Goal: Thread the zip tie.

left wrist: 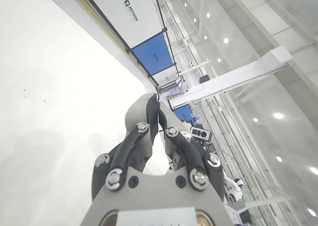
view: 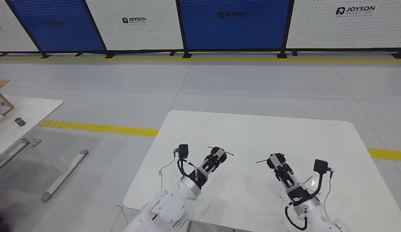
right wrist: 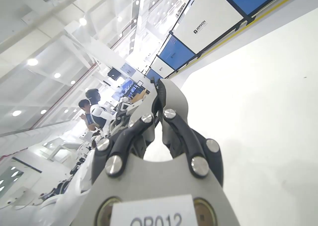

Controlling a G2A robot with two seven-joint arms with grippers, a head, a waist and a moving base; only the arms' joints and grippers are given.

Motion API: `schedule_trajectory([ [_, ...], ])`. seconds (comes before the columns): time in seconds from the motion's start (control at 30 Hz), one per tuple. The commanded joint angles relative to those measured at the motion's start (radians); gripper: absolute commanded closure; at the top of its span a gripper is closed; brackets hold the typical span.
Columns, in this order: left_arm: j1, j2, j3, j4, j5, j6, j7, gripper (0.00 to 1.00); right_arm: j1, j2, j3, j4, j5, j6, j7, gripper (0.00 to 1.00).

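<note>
Both grippers hover well above the white table, around its middle. My left gripper is shut on a thin black zip tie end that pokes out past its fingertips. My right gripper is shut on another thin black zip tie end, seen as a short stub at its tips. The two stubs point toward each other across a small gap. Whether they belong to one tie I cannot tell.
The table's far edge borders grey floor with a yellow line. A second table stands to the left. Blue and white pegboard panels close off the back.
</note>
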Motion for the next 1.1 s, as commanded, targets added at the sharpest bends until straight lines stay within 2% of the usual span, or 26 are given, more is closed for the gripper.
schedule_trajectory([
  [0.0, 0.000, 0.000, 0.000, 0.000, 0.000, 0.000, 0.000, 1.00, -0.009, 0.000, 0.002, -0.011, 0.001, 0.001, -0.017, 1.00],
  [0.07, 0.000, 0.000, 0.000, 0.000, 0.000, 0.000, 0.000, 1.00, -0.011, -0.003, -0.006, -0.008, -0.011, 0.001, -0.053, 1.00],
  [0.1, 0.000, 0.000, 0.000, 0.000, 0.000, 0.000, 0.000, 1.00, -0.006, -0.008, -0.014, 0.010, -0.039, 0.001, -0.111, 1.00],
  [0.17, 0.000, 0.000, 0.000, 0.000, 0.000, 0.000, 0.000, 1.00, 0.013, -0.019, -0.050, 0.043, -0.077, 0.001, -0.164, 1.00],
  [0.23, 0.000, 0.000, 0.000, 0.000, 0.000, 0.000, 0.000, 1.00, 0.030, -0.025, -0.069, 0.063, -0.072, 0.001, -0.171, 1.00],
  [0.57, 0.000, 0.000, 0.000, 0.000, 0.000, 0.000, 0.000, 1.00, 0.030, -0.025, -0.069, 0.063, -0.072, 0.001, -0.171, 1.00],
  [0.87, -0.020, -0.003, 0.033, -0.023, 0.181, 0.014, 0.034, 1.00, 0.044, -0.050, -0.098, 0.049, 0.025, 0.082, -0.149, 1.00],
  [0.93, -0.025, -0.004, 0.040, -0.019, 0.230, 0.020, 0.039, 1.00, 0.052, -0.059, -0.114, 0.055, 0.036, 0.119, -0.157, 1.00],
  [1.07, -0.026, -0.004, 0.041, -0.018, 0.243, 0.015, 0.044, 1.00, 0.052, -0.059, -0.114, 0.055, 0.036, 0.119, -0.157, 1.00],
])
